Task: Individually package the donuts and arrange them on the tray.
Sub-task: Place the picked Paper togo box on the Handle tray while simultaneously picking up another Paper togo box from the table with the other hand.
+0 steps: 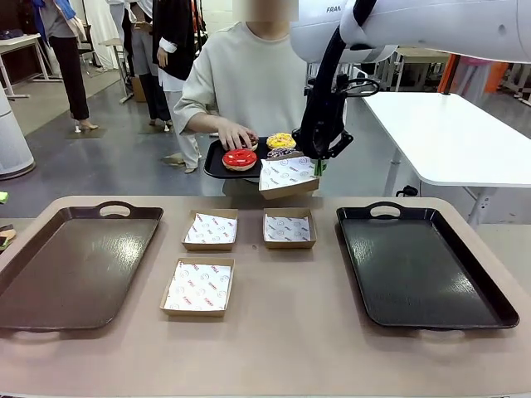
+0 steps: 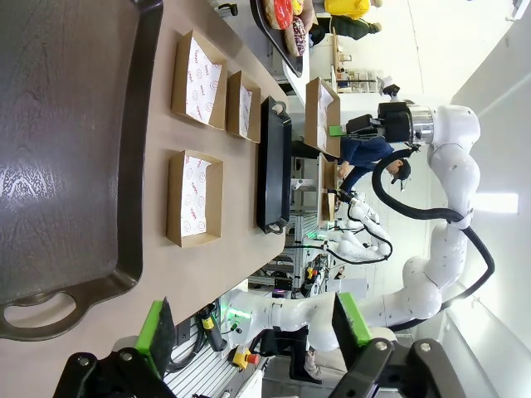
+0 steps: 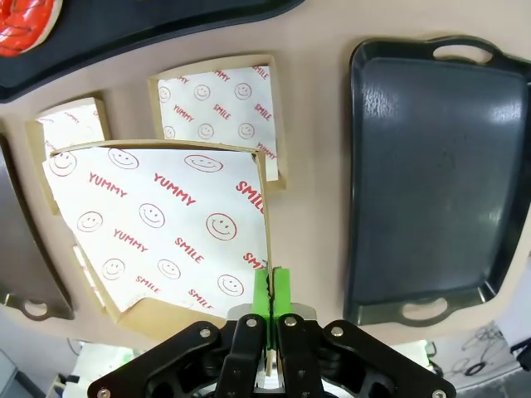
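Observation:
At the far edge a person holds a small black tray (image 1: 211,168) carrying a red donut (image 1: 240,158), a yellow donut (image 1: 281,140) and a dark sprinkled donut (image 1: 280,153). The person's hand (image 1: 236,134) rests by the red one. My right gripper (image 1: 318,168) is shut on the edge of a cardboard box (image 1: 287,177) lined with printed paper, held in the air just in front of that tray. The right wrist view shows the pads (image 3: 282,290) pinching the box (image 3: 162,224) wall. My left gripper (image 2: 253,327) hangs open above the brown tray (image 2: 66,149).
Three more lined boxes (image 1: 211,230) (image 1: 289,228) (image 1: 198,287) lie in the table's middle. A large brown tray (image 1: 75,265) sits at the left and a large black tray (image 1: 423,265) at the right. A white table stands beyond on the right.

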`<act>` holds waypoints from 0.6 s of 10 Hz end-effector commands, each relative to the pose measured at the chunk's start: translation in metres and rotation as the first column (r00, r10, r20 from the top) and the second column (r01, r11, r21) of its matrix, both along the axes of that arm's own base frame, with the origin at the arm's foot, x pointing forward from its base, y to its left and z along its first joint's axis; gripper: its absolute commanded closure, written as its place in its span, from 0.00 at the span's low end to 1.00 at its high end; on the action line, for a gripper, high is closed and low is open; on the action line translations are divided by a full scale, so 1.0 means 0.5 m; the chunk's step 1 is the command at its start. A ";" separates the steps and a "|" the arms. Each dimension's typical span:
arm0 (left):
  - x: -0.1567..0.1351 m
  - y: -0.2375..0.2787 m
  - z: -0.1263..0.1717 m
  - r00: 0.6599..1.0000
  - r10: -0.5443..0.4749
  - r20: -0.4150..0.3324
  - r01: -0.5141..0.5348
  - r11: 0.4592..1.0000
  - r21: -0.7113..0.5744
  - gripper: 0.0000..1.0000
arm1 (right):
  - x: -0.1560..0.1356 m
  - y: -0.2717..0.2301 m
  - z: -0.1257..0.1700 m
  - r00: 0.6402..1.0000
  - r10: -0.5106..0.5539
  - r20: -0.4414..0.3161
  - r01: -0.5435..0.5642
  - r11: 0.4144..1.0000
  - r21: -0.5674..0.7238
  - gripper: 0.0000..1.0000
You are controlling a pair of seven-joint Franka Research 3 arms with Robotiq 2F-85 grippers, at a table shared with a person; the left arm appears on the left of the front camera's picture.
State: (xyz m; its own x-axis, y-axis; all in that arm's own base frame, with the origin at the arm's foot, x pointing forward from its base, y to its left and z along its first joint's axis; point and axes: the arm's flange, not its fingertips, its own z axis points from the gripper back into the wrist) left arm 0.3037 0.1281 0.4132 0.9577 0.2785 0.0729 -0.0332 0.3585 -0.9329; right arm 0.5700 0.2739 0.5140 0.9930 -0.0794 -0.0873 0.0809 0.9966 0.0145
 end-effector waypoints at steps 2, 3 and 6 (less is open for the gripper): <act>0.001 0.001 0.002 1.000 0.010 0.004 -0.010 1.000 -0.011 0.00 | -0.006 -0.004 0.000 1.000 -0.002 0.008 0.002 1.000 0.006 1.00; 0.001 0.001 0.002 1.000 0.010 0.004 -0.010 1.000 -0.011 0.00 | -0.006 -0.004 0.000 1.000 -0.002 0.008 0.002 1.000 0.006 1.00; 0.001 0.001 0.002 1.000 0.010 0.004 -0.010 1.000 -0.011 0.00 | -0.006 -0.004 0.000 1.000 -0.002 0.008 0.002 1.000 0.006 1.00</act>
State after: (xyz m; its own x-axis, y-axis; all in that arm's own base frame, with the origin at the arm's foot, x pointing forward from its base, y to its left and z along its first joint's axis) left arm 0.3037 0.1281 0.4132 0.9577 0.2785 0.0729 -0.0332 0.3585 -0.9329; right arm 0.5698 0.2741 0.5142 0.9931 -0.0792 -0.0869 0.0807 0.9966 0.0145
